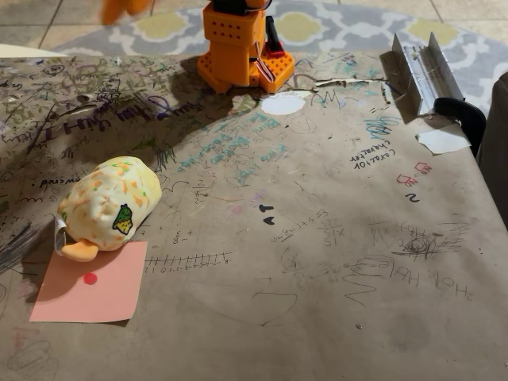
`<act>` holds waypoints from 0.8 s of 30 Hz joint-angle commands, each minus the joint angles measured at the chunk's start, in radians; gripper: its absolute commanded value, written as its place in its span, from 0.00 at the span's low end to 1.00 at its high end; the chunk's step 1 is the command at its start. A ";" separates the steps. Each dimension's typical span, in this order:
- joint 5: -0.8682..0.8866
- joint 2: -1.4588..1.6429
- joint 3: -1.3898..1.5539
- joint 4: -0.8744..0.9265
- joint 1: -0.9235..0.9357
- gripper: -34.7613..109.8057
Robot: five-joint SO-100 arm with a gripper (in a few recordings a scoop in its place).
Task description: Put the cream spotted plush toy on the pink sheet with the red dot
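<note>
Eyeing the cream spotted plush toy (107,202), overlapping the pink sheet's (103,290) far edge: looks soft, light, squashy. I'd pinch its midsection. Gripper state: cannot tell.

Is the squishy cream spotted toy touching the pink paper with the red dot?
Touching. In the fixed view, the oval cream spotted plush toy overlaps the top edge of the flat pink paper sheet, its orange nub resting there.
</note>
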 commanded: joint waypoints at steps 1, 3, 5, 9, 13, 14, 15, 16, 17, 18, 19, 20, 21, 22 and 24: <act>0.094 0.183 0.264 -0.103 -0.031 0.26; 0.161 0.215 0.390 -0.241 -0.043 0.24; 0.258 0.227 0.460 -0.313 -0.049 0.24; 0.563 0.270 0.460 -0.195 -0.064 0.27; 0.756 0.463 0.460 0.181 -0.095 0.24; 0.761 0.469 0.457 0.218 -0.104 0.24; 0.761 0.466 0.460 0.193 -0.110 0.24; 0.770 0.466 0.460 0.192 -0.104 0.24; 0.784 0.466 0.460 0.190 -0.092 0.24; 0.799 0.466 0.460 0.189 -0.080 0.24; 0.810 0.466 0.460 0.187 -0.069 0.24; 0.810 0.466 0.460 0.187 -0.069 0.24; 0.802 0.466 0.460 0.187 -0.077 0.24; 0.790 0.466 0.460 0.187 -0.084 0.24; 0.779 0.466 0.460 0.189 -0.095 0.24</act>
